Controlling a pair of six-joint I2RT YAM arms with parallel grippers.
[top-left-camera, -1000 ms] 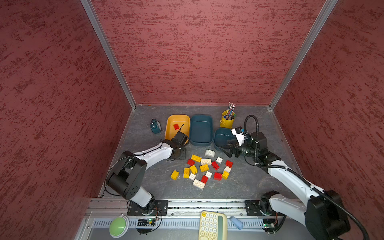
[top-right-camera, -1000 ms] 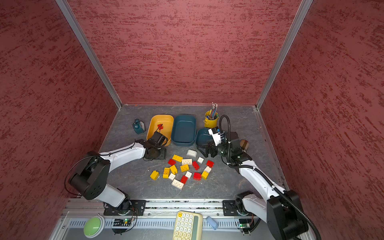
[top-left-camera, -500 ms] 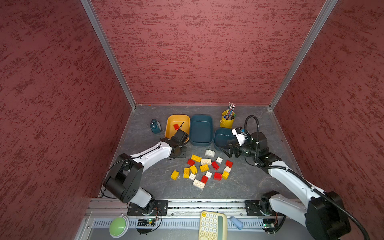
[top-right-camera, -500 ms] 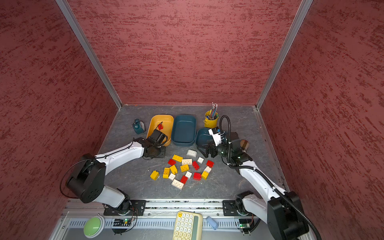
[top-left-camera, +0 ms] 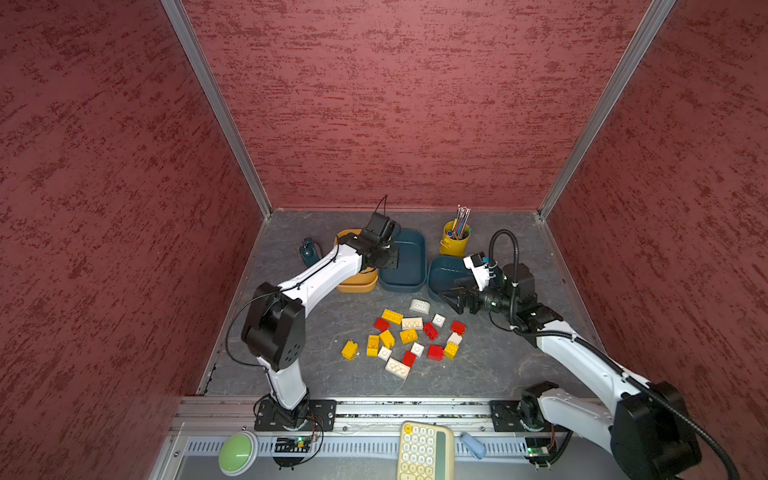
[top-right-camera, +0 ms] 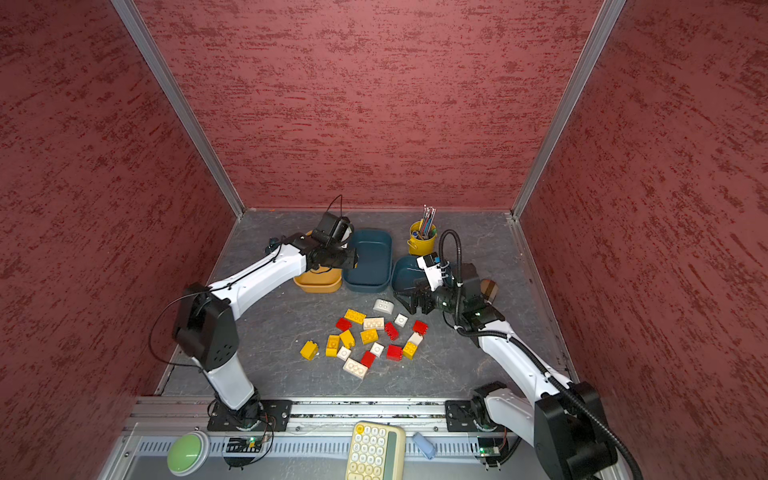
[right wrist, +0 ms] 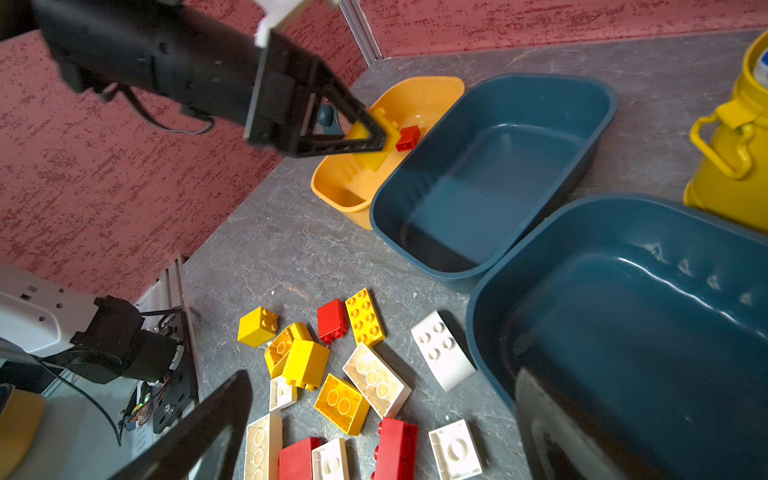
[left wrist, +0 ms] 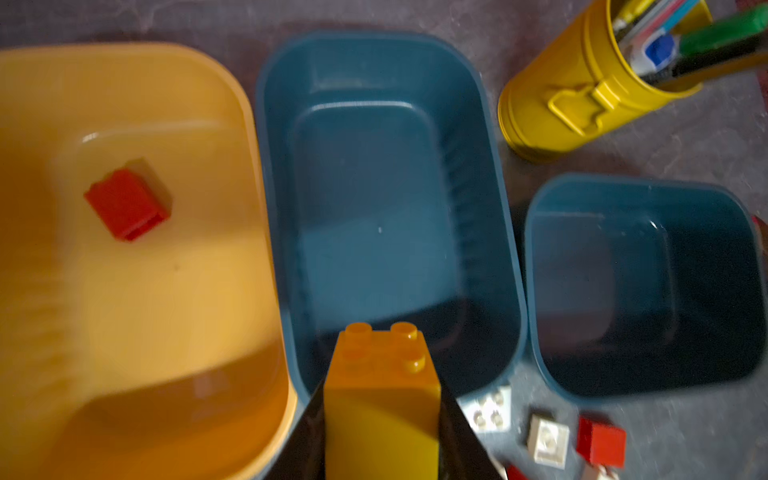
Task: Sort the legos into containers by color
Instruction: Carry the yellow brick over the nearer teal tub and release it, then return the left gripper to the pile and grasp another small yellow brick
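Observation:
My left gripper (left wrist: pixel 382 419) is shut on a yellow brick (left wrist: pixel 382 395). It hangs above the tubs, where the orange-yellow container (top-left-camera: pixel 357 284) meets the middle teal container (top-left-camera: pixel 407 266); in the right wrist view the left gripper (right wrist: pixel 376 135) is raised over them. One red brick (left wrist: pixel 126 203) lies in the orange-yellow container (left wrist: pixel 145 311). The second teal container (top-left-camera: pixel 442 272) holds no bricks. Several red, yellow and white legos (top-left-camera: pixel 409 336) lie loose on the table. My right gripper (top-left-camera: pixel 451 297) is open and raised, between that pile and the second teal container.
A yellow cup of pens (top-left-camera: pixel 456 241) stands behind the right teal tub. A small teal object (top-left-camera: pixel 308 253) sits left of the orange tub. A calculator (top-left-camera: pixel 424 451) and a green button (top-left-camera: pixel 237 453) lie in front of the rail. Red walls enclose three sides.
My left gripper has shut on the yellow brick, risen, and moved back and right from the front of the orange tub to above the tubs. The right arm has stayed put.

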